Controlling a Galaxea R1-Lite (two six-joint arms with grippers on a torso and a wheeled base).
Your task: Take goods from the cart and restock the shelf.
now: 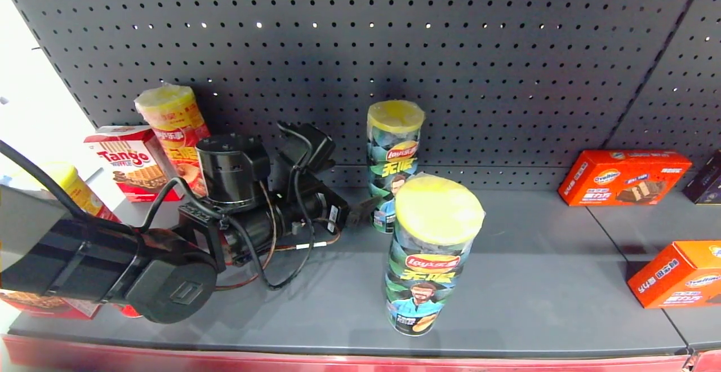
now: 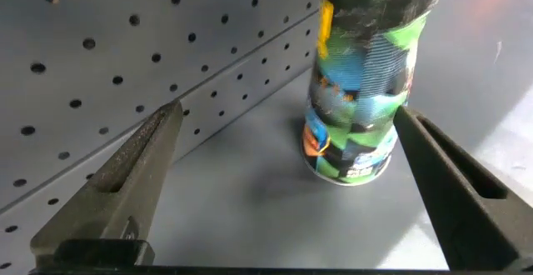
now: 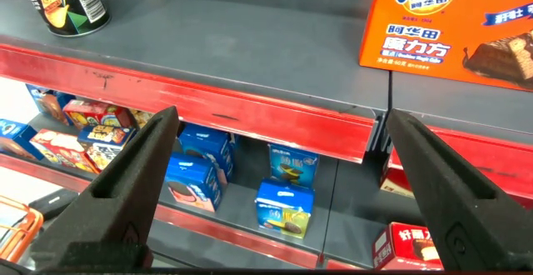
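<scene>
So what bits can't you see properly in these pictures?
- Head view: the rear chip can is partly hidden low down by the front chip can and its lid.
- Head view: the yellow-lidded can at far left is mostly behind the left arm.
- Head view: the dark box is cut off by the right edge.
- Left wrist view: the rear chip can's top is cut off and blurred.

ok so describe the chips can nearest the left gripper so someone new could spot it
On the grey shelf backed by dark pegboard, look to the middle. The rear can stands upright close to the pegboard, green with a yellow lid, the open left gripper beside its base. Its twin, the front can, stands nearer the shelf's red edge, away from the gripper.
</scene>
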